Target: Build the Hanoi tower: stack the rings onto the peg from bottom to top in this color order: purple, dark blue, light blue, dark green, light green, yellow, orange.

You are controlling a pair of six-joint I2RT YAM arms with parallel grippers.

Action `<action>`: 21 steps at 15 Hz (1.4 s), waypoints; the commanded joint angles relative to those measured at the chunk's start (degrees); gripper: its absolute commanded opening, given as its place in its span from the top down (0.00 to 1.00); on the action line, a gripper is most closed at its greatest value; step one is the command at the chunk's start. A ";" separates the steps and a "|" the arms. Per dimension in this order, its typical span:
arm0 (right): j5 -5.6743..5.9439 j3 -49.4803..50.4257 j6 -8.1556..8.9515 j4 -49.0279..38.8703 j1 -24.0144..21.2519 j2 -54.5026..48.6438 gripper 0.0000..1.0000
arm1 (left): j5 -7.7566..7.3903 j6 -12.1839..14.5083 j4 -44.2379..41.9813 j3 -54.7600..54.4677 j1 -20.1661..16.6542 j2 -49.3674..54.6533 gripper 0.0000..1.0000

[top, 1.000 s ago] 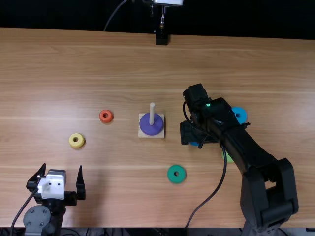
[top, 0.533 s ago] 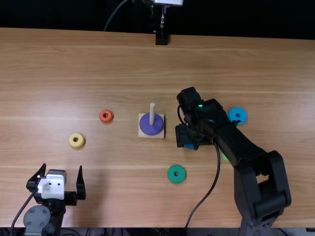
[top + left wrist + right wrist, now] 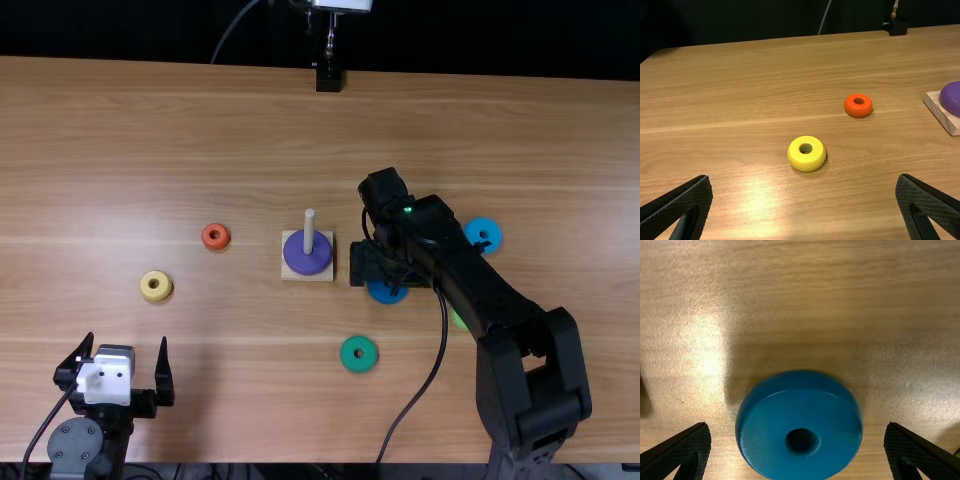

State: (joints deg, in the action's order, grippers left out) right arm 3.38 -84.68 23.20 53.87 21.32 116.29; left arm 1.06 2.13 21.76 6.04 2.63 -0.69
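Right fingers (image 3: 682, 447) spread above the dark blue ring (image 3: 800, 412), centre-right of the top view; descending off-centre could jam one on its rim; left fingers (image 3: 932, 200) spread too.

The grained table (image 3: 230, 130) is brown, with purple, yellow and orange rings (image 3: 307, 265), 2 blue rings (image 3: 475, 228) and 2 green rings (image 3: 347, 359)

One ring (image 3: 298, 259) around the peg (image 3: 309, 230)

A black block (image 3: 328, 77) below a metal rod (image 3: 330, 42) sits at the far edge of the table (image 3: 150, 130), near a cable (image 3: 229, 31).
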 commanded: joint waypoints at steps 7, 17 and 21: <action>0.42 1.19 5.49 -0.12 -0.14 -2.12 0.00 | -0.43 -0.13 4.61 -6.04 0.27 0.69 0.00; 0.53 1.28 5.38 -0.12 0.21 -1.15 0.00 | -0.43 -0.13 4.61 -6.04 0.27 0.69 0.00; 0.53 1.10 5.38 -0.12 0.30 1.04 0.00 | -0.43 -0.13 4.61 -6.04 0.27 0.69 0.00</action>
State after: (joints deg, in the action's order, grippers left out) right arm 2.98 -84.60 26.52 53.84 21.34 116.31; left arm 1.10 2.11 21.76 6.04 2.63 -0.67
